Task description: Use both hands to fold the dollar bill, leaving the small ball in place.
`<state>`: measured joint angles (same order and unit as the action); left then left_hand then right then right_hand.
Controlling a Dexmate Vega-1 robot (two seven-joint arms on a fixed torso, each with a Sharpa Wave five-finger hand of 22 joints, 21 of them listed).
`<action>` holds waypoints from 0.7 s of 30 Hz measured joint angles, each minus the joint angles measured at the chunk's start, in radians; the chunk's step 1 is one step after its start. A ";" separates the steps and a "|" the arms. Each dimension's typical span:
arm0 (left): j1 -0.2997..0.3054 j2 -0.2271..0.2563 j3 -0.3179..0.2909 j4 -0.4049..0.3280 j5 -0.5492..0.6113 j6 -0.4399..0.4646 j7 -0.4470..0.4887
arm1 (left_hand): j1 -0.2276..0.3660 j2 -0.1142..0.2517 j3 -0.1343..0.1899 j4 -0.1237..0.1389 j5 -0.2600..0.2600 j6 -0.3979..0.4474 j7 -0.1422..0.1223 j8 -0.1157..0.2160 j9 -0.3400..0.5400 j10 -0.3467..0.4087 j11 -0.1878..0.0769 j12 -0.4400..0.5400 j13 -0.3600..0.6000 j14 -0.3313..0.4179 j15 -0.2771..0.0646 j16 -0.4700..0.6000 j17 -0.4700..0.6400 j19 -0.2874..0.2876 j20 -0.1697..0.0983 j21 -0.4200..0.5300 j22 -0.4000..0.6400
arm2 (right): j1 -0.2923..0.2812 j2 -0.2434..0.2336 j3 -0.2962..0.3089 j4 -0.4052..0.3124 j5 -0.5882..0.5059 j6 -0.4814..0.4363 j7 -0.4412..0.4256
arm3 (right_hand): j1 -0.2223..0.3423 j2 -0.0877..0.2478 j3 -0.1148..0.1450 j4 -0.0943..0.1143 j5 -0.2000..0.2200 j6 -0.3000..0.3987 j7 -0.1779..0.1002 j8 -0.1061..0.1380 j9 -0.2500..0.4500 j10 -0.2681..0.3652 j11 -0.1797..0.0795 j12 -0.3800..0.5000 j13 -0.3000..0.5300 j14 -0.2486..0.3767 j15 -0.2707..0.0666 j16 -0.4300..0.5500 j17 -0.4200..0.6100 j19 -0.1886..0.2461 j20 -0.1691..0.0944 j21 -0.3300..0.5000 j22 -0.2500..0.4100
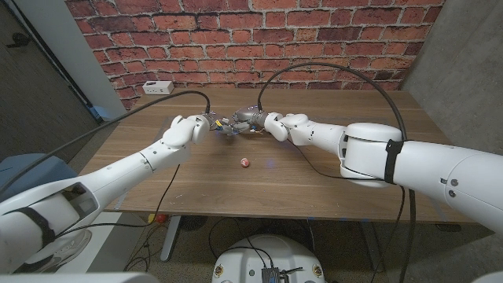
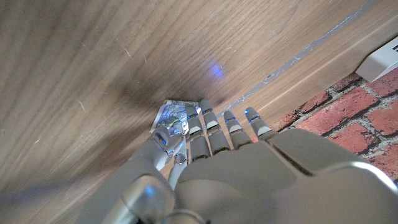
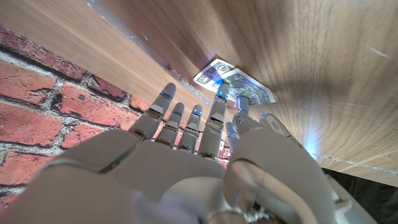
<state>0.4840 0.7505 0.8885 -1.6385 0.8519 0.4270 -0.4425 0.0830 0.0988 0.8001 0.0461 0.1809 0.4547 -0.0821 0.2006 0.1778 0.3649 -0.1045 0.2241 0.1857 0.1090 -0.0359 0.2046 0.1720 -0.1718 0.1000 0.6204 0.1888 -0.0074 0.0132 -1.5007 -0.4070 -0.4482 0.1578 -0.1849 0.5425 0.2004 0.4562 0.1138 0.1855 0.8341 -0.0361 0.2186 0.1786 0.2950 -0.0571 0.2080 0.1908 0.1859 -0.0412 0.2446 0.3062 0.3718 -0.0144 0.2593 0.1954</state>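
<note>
Head view: both hands, left [image 1: 191, 128] and right [image 1: 277, 124], were met over the bill [image 1: 234, 126] far on the table [image 1: 330, 177]; the ball [image 1: 245, 163] was left nearer, well apart.

Left wrist view: the bill's [image 2: 172, 116] edge was pinched by the fingers [image 2: 163, 138].

Right wrist view: fingers [image 3: 219, 109] were pressed on the creased bill [image 3: 245, 89]; folding was judged underway, unfinished.
</note>
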 measured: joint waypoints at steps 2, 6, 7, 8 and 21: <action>0.007 0.006 -0.006 -0.006 -0.009 -0.011 0.019 | 0.000 0.000 0.000 0.000 0.000 0.000 0.000 -0.001 0.000 -0.003 0.002 0.000 0.000 0.000 0.000 0.000 0.000 0.000 0.000 0.000 0.000 | 0.000 -0.003 -0.001 -0.008 0.004 -0.006 0.005 | 0.000 0.000 0.001 -0.001 0.000 0.000 0.000 0.000 0.000 0.004 -0.004 0.000 0.000 0.000 0.000 0.000 0.000 0.000 0.000 0.000 0.000; 0.019 0.014 -0.020 -0.014 -0.043 -0.039 0.052 | 0.000 0.000 0.007 0.001 0.000 0.045 0.015 0.004 0.005 0.031 -0.002 0.004 0.003 0.009 -0.002 0.000 0.002 0.000 0.000 0.000 0.000 | 0.000 -0.006 -0.002 -0.015 0.009 -0.013 0.010 | 0.000 0.000 0.001 -0.001 0.000 0.000 0.000 -0.007 0.000 0.004 -0.004 0.000 0.000 0.000 0.000 0.000 0.000 0.000 0.000 0.000 0.000; 0.024 0.016 -0.028 -0.016 -0.051 -0.044 0.056 | 0.000 0.000 0.010 -0.002 0.000 0.056 0.018 0.009 0.005 0.042 -0.002 0.008 0.003 0.013 -0.001 0.000 0.001 0.000 0.000 0.000 0.000 | 0.001 -0.007 -0.002 -0.016 0.011 -0.015 0.010 | 0.000 0.000 0.004 -0.004 0.000 0.000 0.000 -0.007 0.000 0.003 -0.004 0.000 0.000 0.000 0.000 0.000 0.000 0.000 0.000 0.000 0.000; 0.025 0.017 -0.031 -0.016 -0.058 -0.048 0.061 | 0.000 0.000 0.011 -0.003 0.000 0.066 0.022 0.011 0.005 0.050 -0.002 0.009 0.003 0.015 0.000 0.000 0.000 0.000 0.000 0.000 0.000 | 0.001 -0.007 -0.003 -0.016 0.012 -0.015 0.011 | 0.000 0.000 0.005 -0.005 0.000 0.000 0.000 -0.007 0.000 0.003 -0.004 0.000 0.000 0.000 0.000 0.000 0.000 0.000 0.000 0.000 0.000; 0.032 0.022 -0.043 -0.023 -0.102 -0.060 0.063 | -0.014 0.002 -0.011 -0.024 -0.004 -0.027 -0.038 -0.021 0.005 -0.013 0.027 -0.021 0.008 -0.016 0.016 -0.014 0.008 0.000 0.000 -0.016 0.000 | 0.002 0.003 -0.004 0.008 0.016 -0.006 0.008 | 0.011 0.000 0.009 -0.009 0.000 0.000 0.001 -0.011 0.000 0.007 0.000 0.000 0.000 0.000 0.000 0.000 0.000 0.004 0.004 0.004 0.000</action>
<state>0.5164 0.7723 0.8456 -1.6619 0.7501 0.3665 -0.3800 0.0694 0.1012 0.7887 0.0217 0.1771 0.4275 -0.1198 0.1799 0.1832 0.3516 -0.0776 0.2035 0.1935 0.0925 -0.0198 0.1907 0.1797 -0.1718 0.1001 0.6047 0.1886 -0.0057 0.0161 -1.5050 -0.3991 -0.4323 0.1521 -0.1770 0.5533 0.2002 0.4652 0.1048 0.1855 0.8341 -0.0355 0.2072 0.1790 0.3021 -0.0571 0.2079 0.1910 0.1858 -0.0411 0.2446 0.3063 0.3755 -0.0106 0.2632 0.1955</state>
